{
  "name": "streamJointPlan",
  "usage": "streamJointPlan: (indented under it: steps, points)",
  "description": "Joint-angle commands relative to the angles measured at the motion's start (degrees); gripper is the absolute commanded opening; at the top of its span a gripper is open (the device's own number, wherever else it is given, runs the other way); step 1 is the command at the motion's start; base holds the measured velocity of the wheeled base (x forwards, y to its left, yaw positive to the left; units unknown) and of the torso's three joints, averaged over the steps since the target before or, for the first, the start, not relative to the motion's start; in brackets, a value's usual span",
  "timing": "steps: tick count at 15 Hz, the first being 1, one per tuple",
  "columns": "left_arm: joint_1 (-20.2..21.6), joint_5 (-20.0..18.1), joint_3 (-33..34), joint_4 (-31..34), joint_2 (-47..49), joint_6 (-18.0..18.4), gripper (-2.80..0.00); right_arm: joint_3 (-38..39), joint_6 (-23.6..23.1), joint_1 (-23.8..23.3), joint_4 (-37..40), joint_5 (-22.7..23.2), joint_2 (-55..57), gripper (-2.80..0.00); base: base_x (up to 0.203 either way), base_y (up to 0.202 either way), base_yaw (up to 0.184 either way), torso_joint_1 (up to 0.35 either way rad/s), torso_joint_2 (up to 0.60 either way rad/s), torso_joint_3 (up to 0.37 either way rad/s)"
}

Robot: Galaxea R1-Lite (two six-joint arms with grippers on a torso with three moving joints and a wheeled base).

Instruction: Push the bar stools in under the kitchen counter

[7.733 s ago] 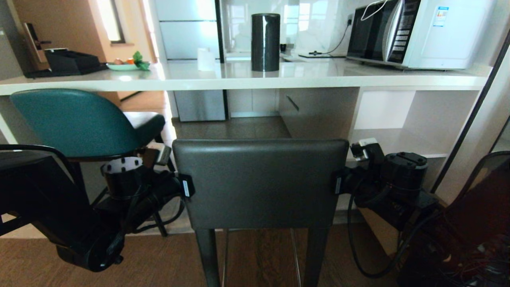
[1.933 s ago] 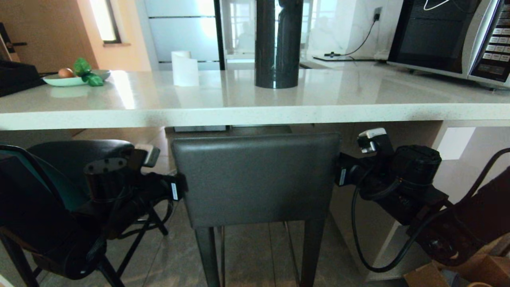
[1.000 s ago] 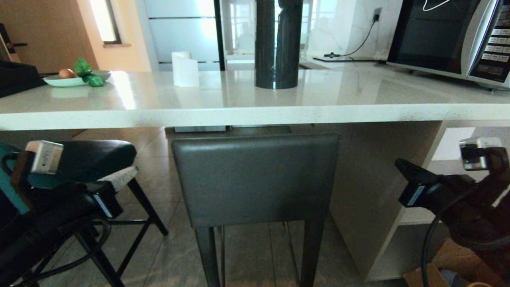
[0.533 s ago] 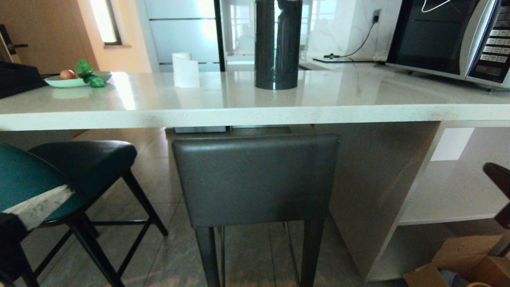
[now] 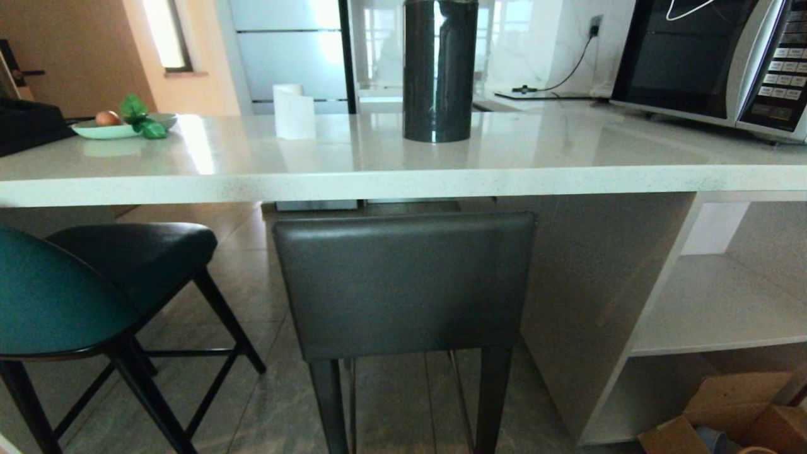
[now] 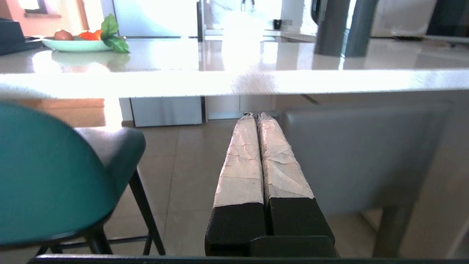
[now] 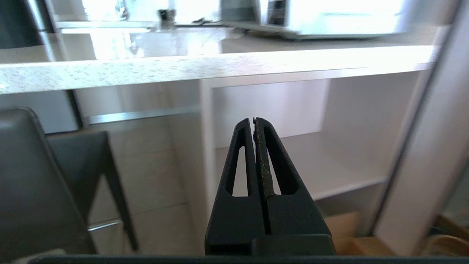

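Both arms have dropped out of the head view since a second ago, when they flanked the dark grey stool; that stool has kept its place at the centre of the frame, its rectangular back just below the front edge of the kitchen counter and its seat tucked beneath the slab. In the lower left of the frame the teal stool stands turned at an angle, its rounded back on the near side and its dark seat reaching under the counter's edge.

On the counter top, a tall dark cylinder stands upper centre, a white roll to its left, a plate of fruit and green leaves further left, and a microwave in the upper right. White open shelves fill the right side, with cardboard boxes on the floor in the lower right corner.

In the left wrist view the left gripper holds nothing, its taped fingers pressed together, pointing between the two stools. In the right wrist view the right gripper is likewise closed and empty, pointing at the shelves.
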Motion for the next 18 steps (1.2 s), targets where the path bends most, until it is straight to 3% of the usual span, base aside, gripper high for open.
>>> streamJointPlan:
  steps: [1, 3, 5, 7, 10, 14, 16, 18]
  points:
    - [0.3, -1.4, 0.0, 6.2, -8.6, 0.1, -2.80, -1.0, -1.2, -3.5, 6.1, 2.0, -10.2, -2.80, 0.000, 0.000, 0.000, 0.000, 0.00, 0.000]
    - [1.0, -6.8, 1.8, 10.2, -15.0, 0.1, -2.80, -0.4, -3.2, -4.8, 8.7, 6.9, -13.9, -2.80, 0.000, 0.000, 0.000, 0.000, 0.00, 0.000]
    - [1.6, -9.4, 5.3, 13.7, -21.1, 0.6, -2.80, -0.5, -4.1, -4.3, 8.9, 7.3, -15.7, -2.80, 0.000, 0.000, 0.000, 0.000, 0.00, 0.000]
    - [1.7, -9.4, 9.9, 17.2, -24.7, 2.9, -2.80, 0.0, -4.9, -3.5, 9.9, 7.9, -18.9, -2.80, 0.000, 0.000, 0.000, 0.000, 0.00, 0.000]
    - [1.7, -5.3, 16.1, 17.7, -24.8, 4.3, -2.80, 4.3, -7.6, -3.2, 16.0, 12.0, -27.6, -2.80, 0.000, 0.000, 0.000, 0.000, 0.00, 0.000]
    - [1.7, -4.5, 25.4, 12.1, -24.8, 5.0, -2.80, 22.4, -5.3, -3.1, 13.0, 14.1, -27.8, -2.80, 0.000, 0.000, 0.000, 0.000, 0.00, 0.000]
    - [1.7, -4.5, 29.4, 3.0, -24.8, 7.0, -2.80, 24.2, -2.2, -3.1, 15.5, 20.0, -27.7, -2.80, 0.000, 0.000, 0.000, 0.000, 0.00, 0.000]
    - [1.7, -4.4, 29.9, 2.1, -24.8, 4.9, -2.80, 23.5, 0.1, -2.9, 19.7, 21.4, -27.7, -2.80, 0.000, 0.000, 0.000, 0.000, 0.00, 0.000]
